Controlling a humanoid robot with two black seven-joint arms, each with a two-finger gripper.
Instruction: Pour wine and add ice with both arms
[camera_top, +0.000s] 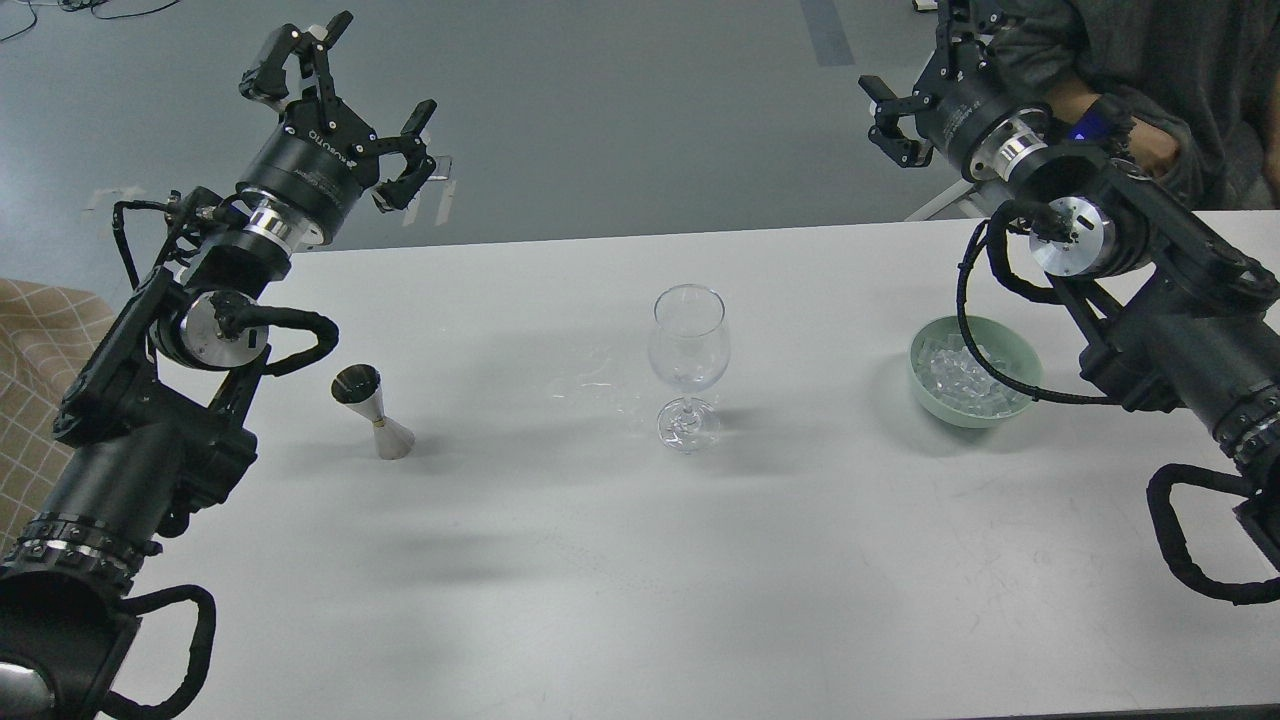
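Observation:
A clear stemmed wine glass (688, 365) stands upright at the table's middle. A steel jigger (372, 411) stands to its left; I cannot see any wine in it. A pale green bowl (932, 398) at the right holds a heap of clear ice cubes (962, 374). My left gripper (345, 95) is open and empty, raised high beyond the table's far edge, above and behind the jigger. My right gripper (925, 85) is open and empty, raised beyond the far edge, above and behind the bowl.
The white table (640, 560) has a faint wet smear (595, 385) left of the glass. A person in dark clothes (1130, 90) stands behind the far right corner, close to my right arm. A checked cloth (30, 400) lies off the left edge.

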